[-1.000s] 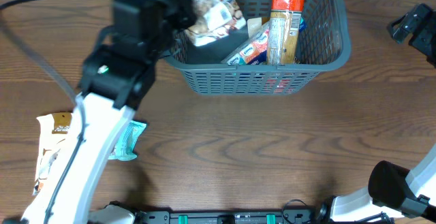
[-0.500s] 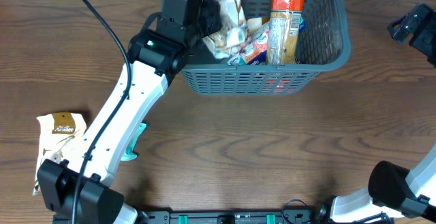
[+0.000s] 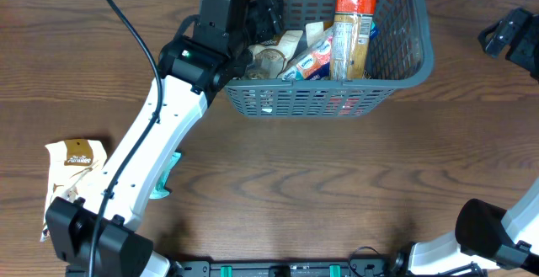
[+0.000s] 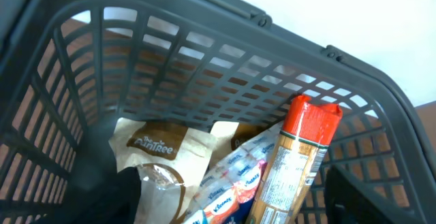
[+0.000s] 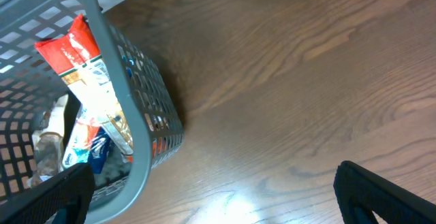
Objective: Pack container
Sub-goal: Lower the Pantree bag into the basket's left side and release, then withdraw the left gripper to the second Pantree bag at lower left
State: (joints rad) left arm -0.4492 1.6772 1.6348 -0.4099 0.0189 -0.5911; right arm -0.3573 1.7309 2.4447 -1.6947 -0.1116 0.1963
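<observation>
Left arm [image 3: 143, 151] stretches from 7 o'clock up towards 12, wrist tipped over the basket's left rim. The left claw [image 3: 263, 14] is above the basket, fingers apart, gripping nothing. Right claw [image 3: 508, 34] hangs at 2 o'clock, spread wide, empty. One dark grey basket [image 3: 413, 62] sits at 12 o'clock on the bench [image 3: 337, 184], with three packets clear inside: brown-label packet [image 4: 163, 146], blue-and-white packet [image 4: 228, 183], red-topped packet [image 4: 300, 156]. Two lie on the bench: cream packet [image 3: 72, 172] at 8, teal packet [image 3: 160, 180] tucked beside the arm

Matt grey plastic container [image 3: 312, 100], wood-grain table [image 3: 337, 184].
</observation>
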